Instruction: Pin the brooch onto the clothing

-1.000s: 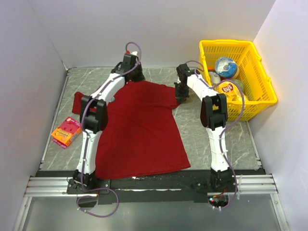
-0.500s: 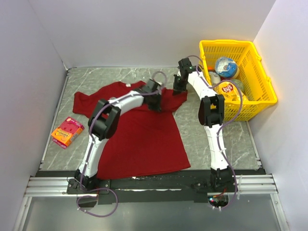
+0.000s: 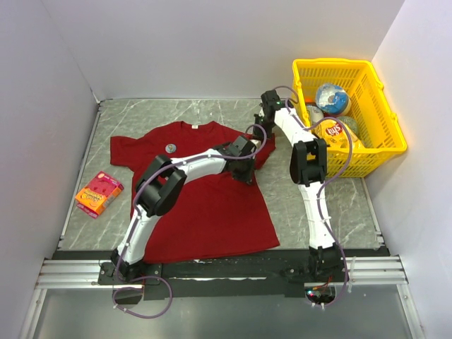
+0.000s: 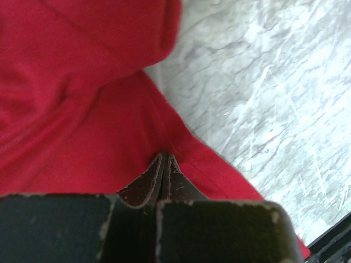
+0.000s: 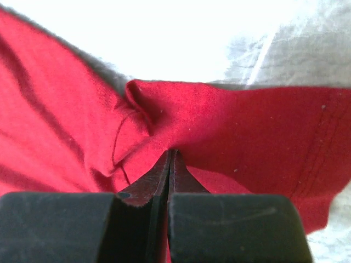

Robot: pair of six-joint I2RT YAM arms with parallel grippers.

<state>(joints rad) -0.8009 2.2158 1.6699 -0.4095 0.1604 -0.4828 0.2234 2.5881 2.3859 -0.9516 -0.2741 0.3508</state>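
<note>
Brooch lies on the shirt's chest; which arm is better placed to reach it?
Left, probably: the brooch lies left of centre on the clothing, nearer that arm's base. The left end effector and right end effector both pinch cloth by the right sleeve.

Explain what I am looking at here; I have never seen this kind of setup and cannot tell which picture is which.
These are two white robot arms bolted at the near edge of a grey table, each ending in a two-finger gripper. The wide picture looks down from above and behind them. The two close-ups come from cameras on the wrists, so the dark shapes at the bottom are each arm's own fingers. A dark-red T-shirt lies spread on the table, with a small round brooch on its chest. The left gripper is shut on the shirt's side edge below a sleeve, and the right gripper is shut on sleeve cloth. Off to the sides sit an orange-and-pink packet and a yellow basket holding snacks.
</note>
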